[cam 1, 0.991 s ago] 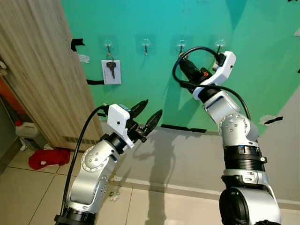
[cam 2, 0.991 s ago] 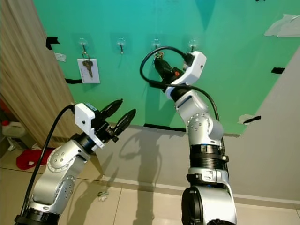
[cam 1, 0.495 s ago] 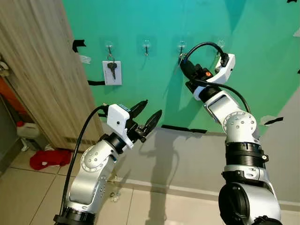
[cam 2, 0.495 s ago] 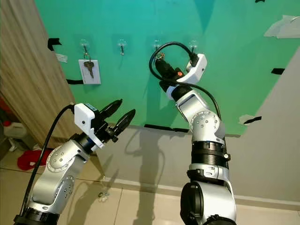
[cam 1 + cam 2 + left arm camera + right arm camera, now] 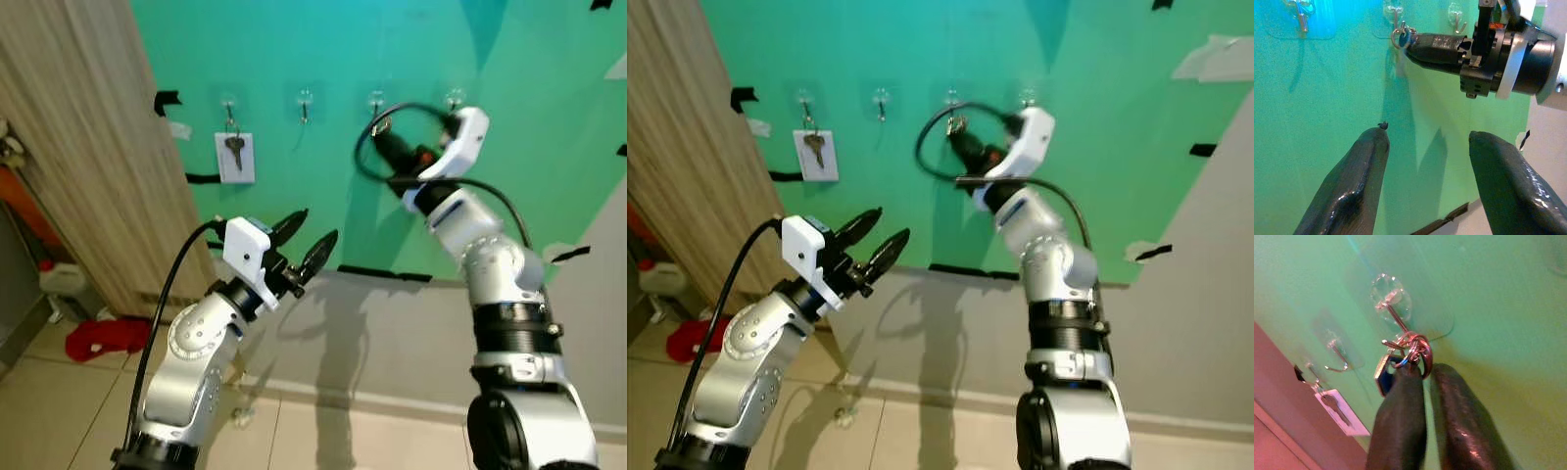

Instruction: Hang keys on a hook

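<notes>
The right gripper (image 5: 1422, 382), pinching the keys (image 5: 1400, 363) shut, is nearing the hook (image 5: 1393, 316) at upper centre; the ring may miss. The left gripper (image 5: 306, 240) is idling open, empty.

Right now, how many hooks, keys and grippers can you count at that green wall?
Hooks: 4
Keys: 2, one with a white tag on the leftmost hook, one pinched in the right gripper at the third hook
Grippers: 2, counting the left gripper, open
Total: 8
</notes>
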